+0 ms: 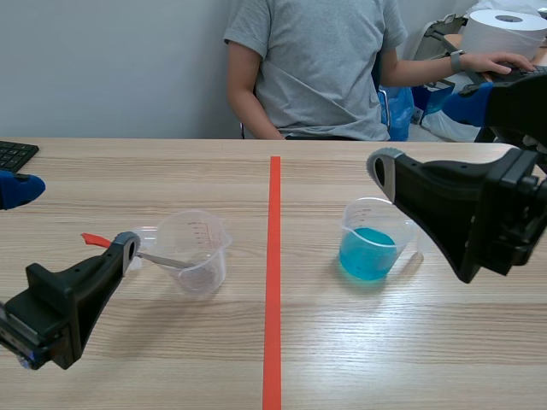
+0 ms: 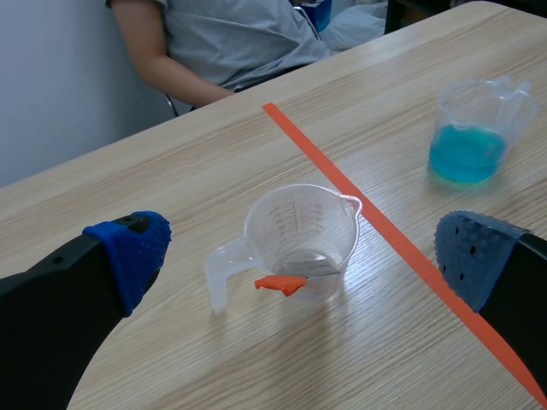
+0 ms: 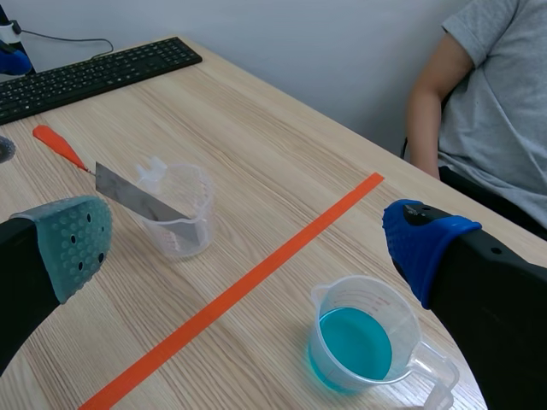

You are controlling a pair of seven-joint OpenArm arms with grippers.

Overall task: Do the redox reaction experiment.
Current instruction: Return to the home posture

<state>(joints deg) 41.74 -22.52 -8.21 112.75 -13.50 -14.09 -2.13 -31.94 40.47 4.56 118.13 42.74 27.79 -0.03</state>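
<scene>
Clear plastic measuring cup of blue liquid (image 1: pixel 369 249) upright on light wood-grain surface (image 1: pixel 171 359), right of orange-red tape line (image 1: pixel 273 282), liquid filling lower part, handle turned toward right arm's side. Empty clear plastic measuring cup (image 1: pixel 195 249) upright left of tape line, well apart from blue one. Thin metal spatula with orange-red handle (image 1: pixel 162 260) leaning in empty cup: blade end down inside, flat strip across rim, orange end sticking out past cup's handle toward left arm. Left tool (image 1: pixel 126 249) released, dotted blue pads spread wide in left wrist view, empty cup ahead of and between the fingers, apart from both. In scene view, fingertip just beside orange end of spatula, contact unclear. Right tool (image 1: pixel 386 173) released too, fingers wide apart, one grey-green pad and one blue pad in right wrist view. Raised over surface near blue-liquid cup, that cup ahead of it and closer to blue-padded finger, apart from both fingers. Empty cup and spatula farther ahead, across tape line, on grey-green finger's side. Person in grey T-shirt (image 1: pixel 316 68) seated across surface, one hand (image 1: pixel 500 61) out to the side near white paper roll (image 1: pixel 506 30). Black keyboard (image 1: pixel 15 155) at far left edge of surface.
</scene>
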